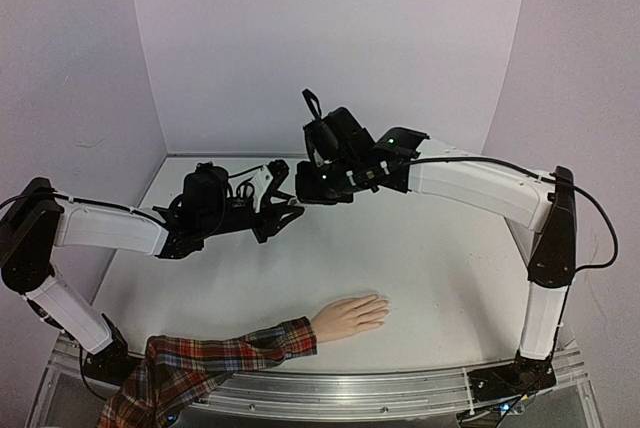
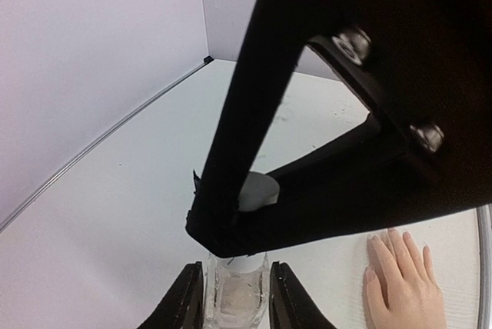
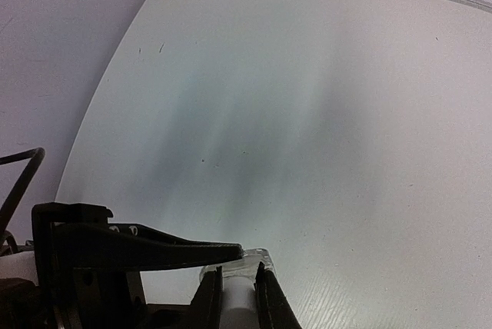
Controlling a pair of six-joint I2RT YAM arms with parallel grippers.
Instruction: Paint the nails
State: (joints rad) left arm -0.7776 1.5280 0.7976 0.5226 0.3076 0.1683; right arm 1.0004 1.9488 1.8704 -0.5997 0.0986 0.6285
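- The left tool point(image 2: 235, 277) is closed on a small clear bottle point(image 2: 234, 304); its two black fingers press the bottle's sides, one on each side.
- The right tool point(image 3: 238, 275) is clamped on the bottle's white cap point(image 3: 237, 306), with a finger tight against either side of it.
- In the left wrist view, the right tool's black fingers come in from above and cross just over the bottle's top, blocking much of that view.
- In the right wrist view, one finger of the left tool shows as a long black bar on the left, ending at a clear corner of the bottle.
- From the top camera, the two tools meet nose to nose above the middle of the bench point(image 1: 430, 278), well up off its surface. The left arm reaches in from the left and the right arm from the right.
- The mannequin hand point(image 1: 350, 316) lies flat on the bench near its front edge, palm down. It is below the tools and well apart from them, with its fingers pointing right.
- The nails point(image 2: 375, 243) are at the tips of those fingers, barely distinct from the peach skin, and neither tool touches them.
- A red plaid sleeve point(image 1: 230, 353) covers the wrist and trails off to the front left corner.
- Pale lilac walls point(image 1: 330, 38) stand around the white bench at the back and sides.
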